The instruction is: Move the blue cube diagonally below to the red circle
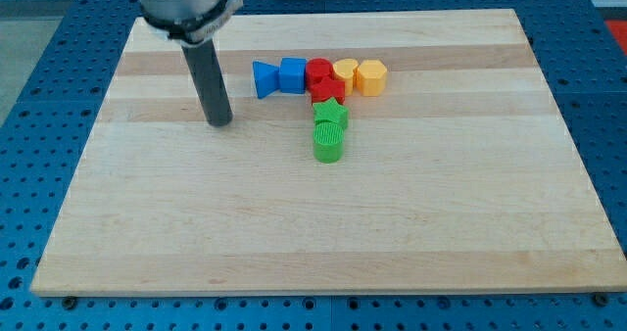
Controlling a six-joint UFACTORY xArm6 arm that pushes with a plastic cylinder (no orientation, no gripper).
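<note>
While you're looking at the board (196, 243), notice my tip (219, 123) sits on the wood toward the view's upper left, well apart from every block, with nothing touching it. It's just a bare rod, so there's nothing on it to open or close, and it isn't pushing anything.

The blue cube (292, 74) is at roughly 2 o'clock from the tip, in a row near the view's top. Right at its 9 o'clock, touching it, you've got a blue triangle. At its 3 o'clock, also touching, is the red circle (318, 71). Further along at 3 o'clock come a yellow block (344, 72) whose shape I can't make out, then a yellow hexagon (371, 76), all packed close.

Just at 6 o'clock from the red circle there's a second red block (327, 90), shape unclear. Below that at 6 o'clock you get a green star (330, 115), and then a green cylinder (329, 144) right under it, so the whole cluster makes a kind of T.
</note>
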